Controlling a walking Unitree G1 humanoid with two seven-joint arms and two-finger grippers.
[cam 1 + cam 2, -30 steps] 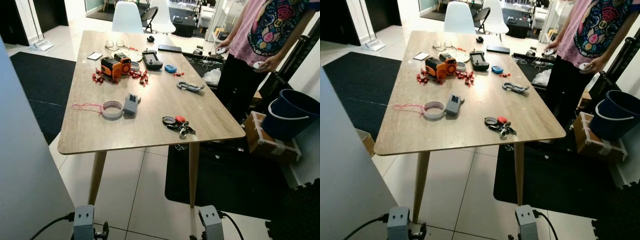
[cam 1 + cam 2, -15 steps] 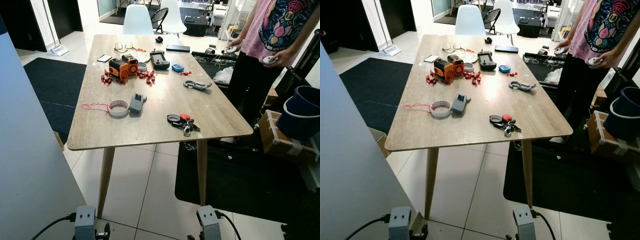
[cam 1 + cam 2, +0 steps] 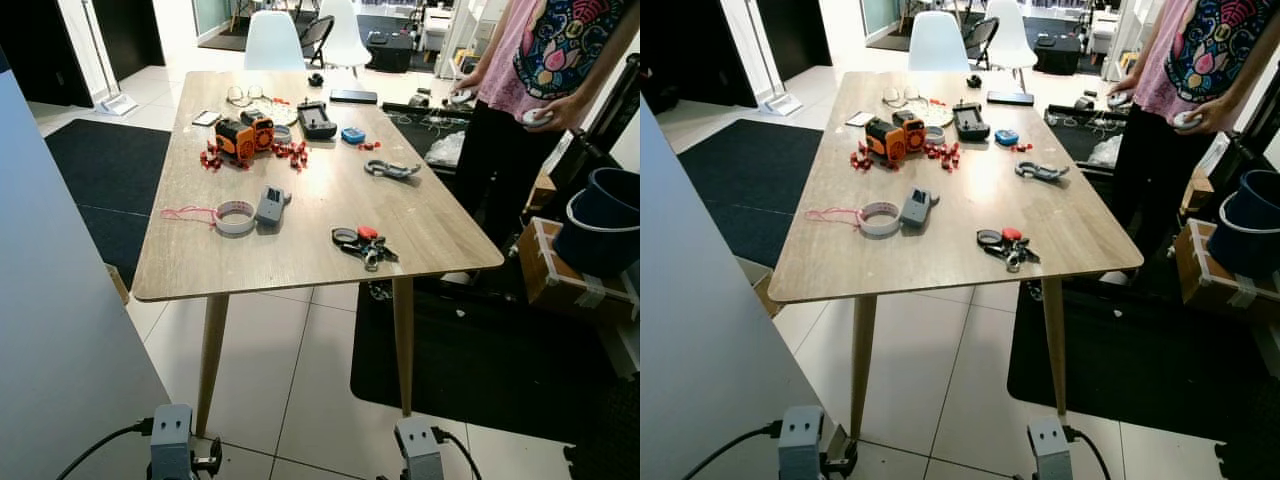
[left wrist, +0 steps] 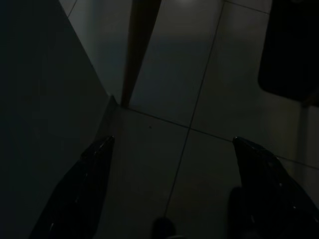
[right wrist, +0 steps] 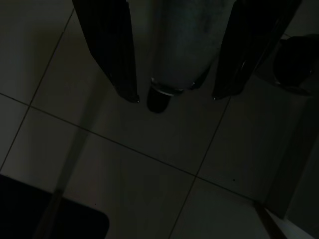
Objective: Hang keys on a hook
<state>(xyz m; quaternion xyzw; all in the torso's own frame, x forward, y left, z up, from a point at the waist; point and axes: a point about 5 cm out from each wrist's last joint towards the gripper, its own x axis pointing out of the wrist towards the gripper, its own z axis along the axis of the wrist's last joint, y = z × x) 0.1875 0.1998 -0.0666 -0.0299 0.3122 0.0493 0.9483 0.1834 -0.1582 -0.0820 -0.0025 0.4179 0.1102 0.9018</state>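
A bunch of keys (image 3: 362,245) with a red tag and a black fob lies on the wooden table (image 3: 200,270), near its right front corner. Both arms hang low in front of the table, well below and short of the keys: the left arm (image 3: 172,445) and the right arm (image 3: 420,452). In the dark left wrist view my left gripper (image 4: 172,140) is open over floor tiles. My right gripper (image 5: 175,96) is open too, its fingers (image 5: 114,50) pointing down at the tiles. Neither holds anything.
On the table lie a tape roll (image 3: 234,217), a grey device (image 3: 270,205), an orange gadget (image 3: 240,135), red clips and a carabiner (image 3: 390,170). A person (image 3: 530,90) stands at the table's right side. A blue bucket (image 3: 600,220), a cardboard box (image 3: 570,285) and a grey panel (image 3: 60,330) flank it.
The whole picture has shifted and the table now sits a little more to the right and farther off: the camera moved. Keys and table things lie as before.
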